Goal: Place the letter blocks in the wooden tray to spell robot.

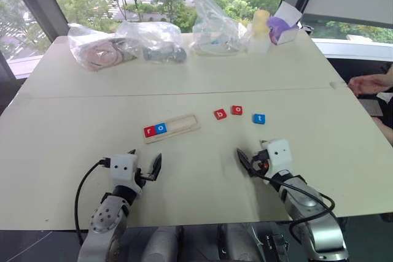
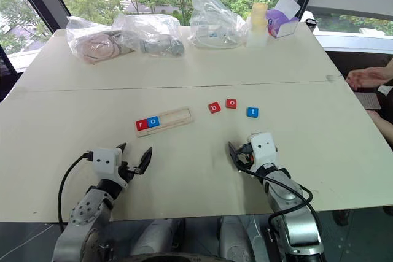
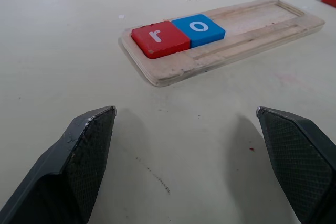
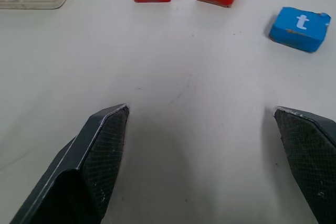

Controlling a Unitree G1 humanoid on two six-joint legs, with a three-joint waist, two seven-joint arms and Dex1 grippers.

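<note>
Claws: left claw (image 1: 145, 165) and right claw (image 1: 256, 159) both spread, empty, over near counter (image 1: 73, 145). Wooden tray (image 1: 182, 125) held red r (image 1: 149, 131), blue o (image 1: 161, 128). Red b (image 1: 220, 114), red o (image 1: 237, 110), blue t (image 1: 259, 118) lay right of tray. Step judged: b due next, likely by right claw.

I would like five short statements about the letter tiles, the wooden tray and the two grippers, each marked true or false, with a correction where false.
1. The long pale wooden tray holds a red r tile and a blue o tile. True.
2. The red b tile lies in the tray. False: it lies on the table, beside the red o tile.
3. The blue t tile lies on the table. True.
4. The left gripper holds a tile. False: its fingers are open and empty.
5. The right gripper is open. True.
</note>
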